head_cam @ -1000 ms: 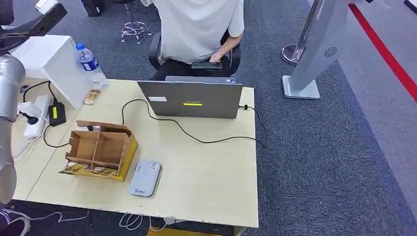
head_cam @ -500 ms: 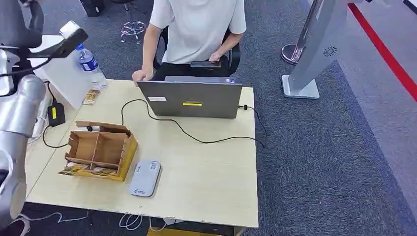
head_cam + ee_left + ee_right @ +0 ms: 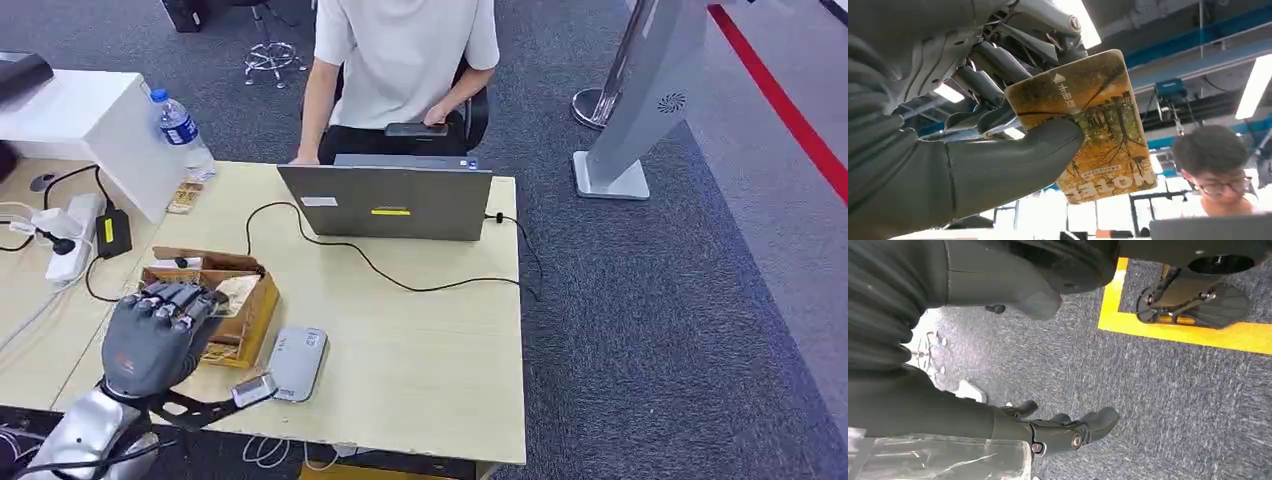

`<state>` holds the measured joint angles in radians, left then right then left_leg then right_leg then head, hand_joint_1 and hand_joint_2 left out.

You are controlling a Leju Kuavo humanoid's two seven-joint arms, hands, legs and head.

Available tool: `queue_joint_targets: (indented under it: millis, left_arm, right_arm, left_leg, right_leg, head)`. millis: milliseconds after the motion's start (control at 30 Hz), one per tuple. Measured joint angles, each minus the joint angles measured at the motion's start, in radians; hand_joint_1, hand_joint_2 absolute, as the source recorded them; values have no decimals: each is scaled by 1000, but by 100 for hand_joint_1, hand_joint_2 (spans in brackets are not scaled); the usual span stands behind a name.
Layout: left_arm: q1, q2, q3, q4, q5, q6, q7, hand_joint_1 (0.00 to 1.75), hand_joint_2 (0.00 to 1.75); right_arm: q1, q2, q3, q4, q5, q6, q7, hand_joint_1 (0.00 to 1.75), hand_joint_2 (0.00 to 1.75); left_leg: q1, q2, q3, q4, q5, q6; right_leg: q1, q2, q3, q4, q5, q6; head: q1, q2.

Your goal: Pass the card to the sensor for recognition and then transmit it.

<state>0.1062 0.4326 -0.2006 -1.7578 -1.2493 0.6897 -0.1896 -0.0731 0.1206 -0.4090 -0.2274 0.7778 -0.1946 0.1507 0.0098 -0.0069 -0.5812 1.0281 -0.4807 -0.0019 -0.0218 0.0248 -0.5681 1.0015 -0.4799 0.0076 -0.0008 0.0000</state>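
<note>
The left hand (image 3: 155, 335) is at the near left of the bench (image 3: 420, 350), over the near end of the cardboard box (image 3: 245, 300), back of the hand up. In the left wrist view the thumb (image 3: 1013, 162) and fingers (image 3: 993, 65) are clamped on the card (image 3: 1093, 135), a yellow-brown card printed with trees and a white arrow, its free end sticking out past the thumb. From the head view part of the card shows beside the fingertips.

The sensor (image 3: 296, 362), a flat grey reader, lies on the bench just right of the box and the hand, at the near edge. A black cable (image 3: 400, 280) runs across the bench from the laptop's right side towards the box. The laptop (image 3: 388, 202) stands open at the far edge, its lid towards the robot, and a person (image 3: 405, 60) sits behind it holding a phone (image 3: 415, 129). A water bottle (image 3: 182, 135) stands at the far left beside a white box (image 3: 95, 125); a power strip (image 3: 70, 235) and a black adapter (image 3: 116, 232) lie left of the cardboard box.

The right hand (image 3: 1068, 432) hangs over grey carpet (image 3: 1158, 405) near a yellow floor stripe (image 3: 1188, 332). Its fingers are loosely curled and hold nothing; whether they are closed I cannot tell.
</note>
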Motion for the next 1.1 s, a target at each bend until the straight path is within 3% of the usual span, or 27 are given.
queue_joint_targets:
  millis: [100,233,367,567,833,1100]
  left_arm:
    - [39,-6,-23,-13,-9,-34,24,175,175]
    - [55,-6,-57,-9,-39,-158,90,175,175]
    - [53,-6,-85,16,-64,-230,124,175,175]
    - [-14,-12,-141,118,-74,-311,144,175,175]
    - [-152,-68,-243,279,-90,-367,144,175,175]
    - [-223,-90,-336,401,-93,-453,200,175,175]
  right_arm:
    - [0,0,-15,0,-1,0,-6,0,175]
    - [1,0,-28,0,0,-3,-9,0,175]
    - [4,0,-38,0,7,-3,-12,0,175]
    - [4,0,-40,0,25,6,-4,0,175]
    - [-7,3,-40,0,46,17,14,0,175]
    - [-13,10,-42,0,56,17,17,0,175]
  left_leg:
    - [0,-2,0,0,1,0]
    - [1,-3,0,0,2,0]
    - [1,-4,0,0,2,-1]
    - [1,-5,0,0,2,-1]
    - [1,-5,0,1,2,0]
    - [1,-5,1,1,2,-1]
  right_leg:
    - [0,-2,1,0,0,0]
    - [0,-3,1,0,1,0]
    - [1,-3,1,0,1,0]
    - [1,-4,2,0,1,0]
    - [1,-5,2,0,2,1]
    - [1,-4,2,0,2,0]
  head:
    - [0,0]
    - [0,0]
    - [0,0]
    - [0,0]
    - [0,0]
    - [0,0]
